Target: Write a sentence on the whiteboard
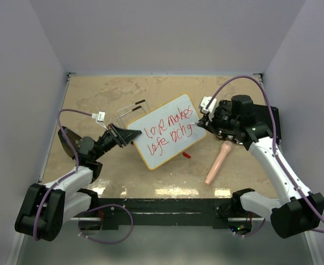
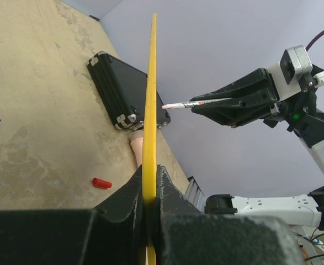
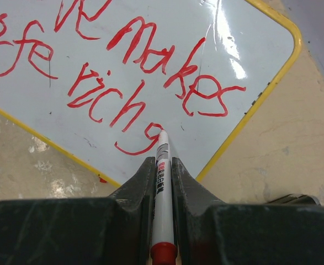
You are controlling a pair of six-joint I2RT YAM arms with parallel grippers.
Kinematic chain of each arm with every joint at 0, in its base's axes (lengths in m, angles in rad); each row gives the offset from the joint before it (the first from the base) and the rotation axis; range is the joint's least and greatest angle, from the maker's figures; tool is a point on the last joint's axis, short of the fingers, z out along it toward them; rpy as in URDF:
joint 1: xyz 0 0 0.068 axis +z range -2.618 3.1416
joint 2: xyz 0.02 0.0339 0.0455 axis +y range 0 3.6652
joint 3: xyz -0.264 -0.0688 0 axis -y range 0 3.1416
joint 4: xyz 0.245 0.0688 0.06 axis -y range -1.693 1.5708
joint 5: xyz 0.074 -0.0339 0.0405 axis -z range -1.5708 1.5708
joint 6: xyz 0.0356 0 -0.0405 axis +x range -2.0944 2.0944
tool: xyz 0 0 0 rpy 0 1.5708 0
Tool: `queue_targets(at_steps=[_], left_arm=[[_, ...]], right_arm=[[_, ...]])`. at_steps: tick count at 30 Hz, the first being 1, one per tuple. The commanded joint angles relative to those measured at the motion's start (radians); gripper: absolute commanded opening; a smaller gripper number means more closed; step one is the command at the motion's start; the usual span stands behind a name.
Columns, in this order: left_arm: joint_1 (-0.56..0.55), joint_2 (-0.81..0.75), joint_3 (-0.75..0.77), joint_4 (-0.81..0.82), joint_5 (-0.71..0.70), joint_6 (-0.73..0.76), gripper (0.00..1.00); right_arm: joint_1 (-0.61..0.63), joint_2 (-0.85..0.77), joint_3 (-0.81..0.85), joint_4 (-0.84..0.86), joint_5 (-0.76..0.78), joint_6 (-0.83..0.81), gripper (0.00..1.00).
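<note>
Risk: the left gripper (image 2: 149, 171) pinches the whiteboard (image 1: 170, 144) by one edge only. A hard push from the marker (image 3: 162, 182) could swing or slip the board in that pinch. A dragged tip would smear the wet red sentence (image 3: 145, 72). The marker could also slide back between the fingers.

Right gripper (image 3: 162, 163) is clamped on the marker's barrel, tip forward. The tip sits at the top right of the last letter on the lower line, near the board's right corner; contact or a hair off, cannot tell. The board sits mid-table between the arms. A red cap (image 2: 101, 183) lies loose on the table.
</note>
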Motion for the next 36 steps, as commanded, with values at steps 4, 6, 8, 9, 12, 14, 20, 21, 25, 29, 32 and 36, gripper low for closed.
queue_targets(at_steps=[4, 6, 8, 9, 12, 14, 20, 21, 25, 29, 32, 36], left_arm=[[-0.006, -0.008, 0.010, 0.162, 0.001, -0.023, 0.00], [-0.006, -0.006, 0.010, 0.167, 0.003, -0.024, 0.00], [-0.006, -0.002, 0.013, 0.171, 0.006, -0.027, 0.00], [-0.006, -0.003, 0.013, 0.171, 0.006, -0.026, 0.00], [-0.008, -0.002, 0.013, 0.171, 0.010, -0.026, 0.00], [-0.008, -0.002, 0.012, 0.171, 0.009, -0.026, 0.00], [-0.006, 0.000, 0.013, 0.173, 0.009, -0.024, 0.00], [-0.008, -0.002, 0.013, 0.171, 0.012, -0.024, 0.00], [-0.008, 0.001, 0.013, 0.173, 0.010, -0.024, 0.00], [-0.006, 0.001, 0.016, 0.173, 0.010, -0.024, 0.00], [-0.006, 0.000, 0.018, 0.171, 0.010, -0.024, 0.00], [-0.006, 0.003, 0.022, 0.168, 0.010, -0.024, 0.00]], right_arm=[[-0.004, 0.009, 0.016, 0.034, 0.051, 0.011, 0.00], [-0.004, 0.013, 0.013, 0.034, 0.049, 0.011, 0.00], [-0.005, 0.020, 0.013, 0.037, 0.043, 0.013, 0.00], [-0.004, 0.023, 0.015, 0.037, 0.042, 0.013, 0.00], [-0.004, 0.029, 0.019, 0.044, 0.048, 0.022, 0.00], [-0.004, 0.023, 0.018, 0.053, 0.054, 0.037, 0.00], [-0.005, 0.000, 0.001, 0.061, 0.109, 0.049, 0.00], [-0.005, 0.000, -0.002, 0.054, 0.109, 0.045, 0.00], [-0.004, 0.002, -0.005, 0.016, 0.102, 0.011, 0.00], [-0.004, 0.008, 0.001, -0.024, 0.056, -0.026, 0.00], [-0.004, 0.019, 0.007, -0.044, 0.036, -0.043, 0.00], [-0.002, 0.025, 0.012, -0.061, 0.025, -0.053, 0.00]])
